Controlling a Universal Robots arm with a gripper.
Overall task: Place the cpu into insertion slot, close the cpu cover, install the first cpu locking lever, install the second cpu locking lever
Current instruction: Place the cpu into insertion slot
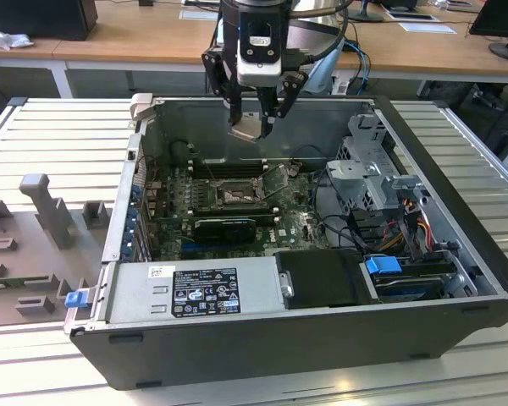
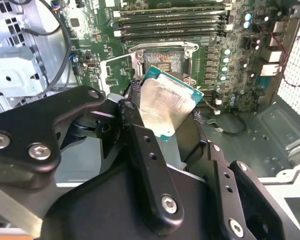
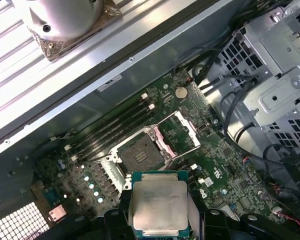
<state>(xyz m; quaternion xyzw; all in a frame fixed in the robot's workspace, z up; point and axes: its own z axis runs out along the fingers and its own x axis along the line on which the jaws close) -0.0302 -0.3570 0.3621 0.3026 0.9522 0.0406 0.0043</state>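
Hand (image 1: 256, 125) is clamped on the cpu (image 1: 245, 129), fingers pinching its edges. The chip is held in the air above the open computer case (image 1: 322, 338), close to the case's far wall and well apart from the board. In the exterior view it hangs tilted. In both wrist views its silver lid (image 2: 167, 107) (image 3: 159, 202) faces the camera, green edge showing. The insertion slot (image 1: 234, 195) sits below and nearer, just near of the memory slots (image 1: 227, 168), contacts exposed. The cpu cover (image 3: 187, 125) stands swung up off the slot in the first wrist view. The case rests on a slatted surface (image 1: 59, 135).
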